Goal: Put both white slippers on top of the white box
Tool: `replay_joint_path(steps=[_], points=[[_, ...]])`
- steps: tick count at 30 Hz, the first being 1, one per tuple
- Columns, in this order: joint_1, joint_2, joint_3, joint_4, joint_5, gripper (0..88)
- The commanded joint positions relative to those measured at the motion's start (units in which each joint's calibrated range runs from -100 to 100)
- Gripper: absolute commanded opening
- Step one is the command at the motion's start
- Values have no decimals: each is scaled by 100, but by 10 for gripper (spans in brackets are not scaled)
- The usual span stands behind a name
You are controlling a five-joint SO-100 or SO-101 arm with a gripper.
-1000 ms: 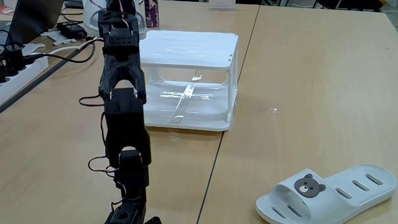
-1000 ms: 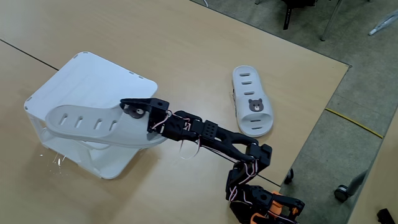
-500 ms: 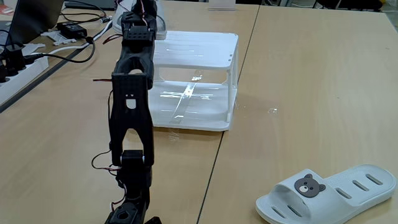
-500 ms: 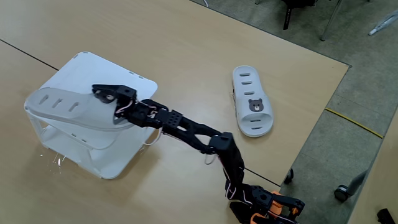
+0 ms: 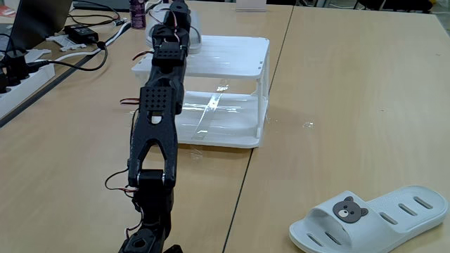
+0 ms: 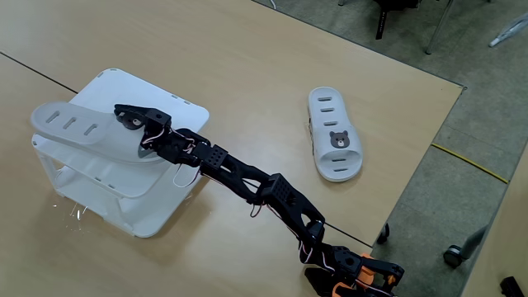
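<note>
Slipper (image 6: 78,132) overhanging box (image 6: 177,115) edge, tool (image 6: 136,132) pinching it.
Release here risks it tipping off onto bench (image 6: 247,74); second slipper (image 6: 334,132) untouched.

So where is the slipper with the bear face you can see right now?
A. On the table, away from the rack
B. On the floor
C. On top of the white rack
A: the bear-face slipper lies flat on the wooden table, well apart from the white rack.
</note>
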Motion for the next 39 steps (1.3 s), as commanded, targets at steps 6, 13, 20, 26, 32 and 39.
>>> replay_joint_path(steps=[6, 13, 20, 26, 32, 39], points=[[-42, -244, -370, -32, 42, 8], [-42, -252, 244, -41, 42, 101], [24, -260, 1164, -41, 42, 107], [-34, -345, 1173, -6, 42, 107], [-1, -1119, 2093, 2, 42, 108], [16, -1868, 2932, 2, 42, 108]])
